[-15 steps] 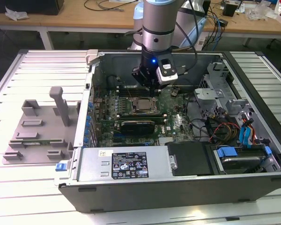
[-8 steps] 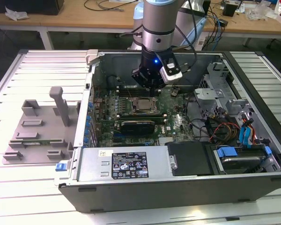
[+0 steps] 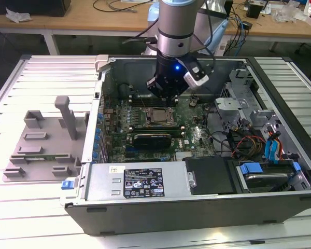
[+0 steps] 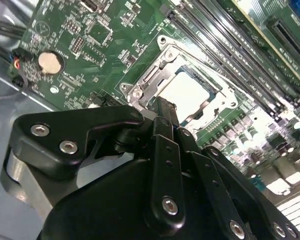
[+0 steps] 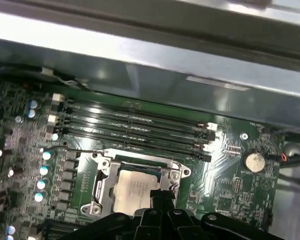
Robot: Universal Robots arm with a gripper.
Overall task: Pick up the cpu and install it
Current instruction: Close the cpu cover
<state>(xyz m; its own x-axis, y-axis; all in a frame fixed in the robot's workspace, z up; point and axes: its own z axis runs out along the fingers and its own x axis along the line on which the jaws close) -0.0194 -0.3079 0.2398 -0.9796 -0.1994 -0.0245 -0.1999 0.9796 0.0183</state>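
The cpu (image 3: pixel 156 115), a flat square chip with a pale silver top, lies inside the metal socket frame (image 3: pixel 145 122) on the green motherboard of an open computer case. Both wrist views show the cpu (image 4: pixel 187 92) (image 5: pixel 132 192) flat in the frame (image 4: pixel 140 85) (image 5: pixel 101 175), whose load plate lies flat around it. My gripper (image 3: pixel 171 98) hangs just above the socket. In both wrist views the gripper (image 4: pixel 162 106) (image 5: pixel 161 192) has its black fingers drawn together over one edge of the cpu, with nothing between them.
A grey plastic tray (image 3: pixel 41 150) with upright posts lies at the exterior view's left, outside the case. Memory slots (image 5: pixel 135 127) and a coin battery (image 5: pixel 253 161) flank the socket. The power supply (image 3: pixel 140 181), loose cables (image 3: pixel 233 140) and drive bays (image 3: pixel 264 171) crowd the case.
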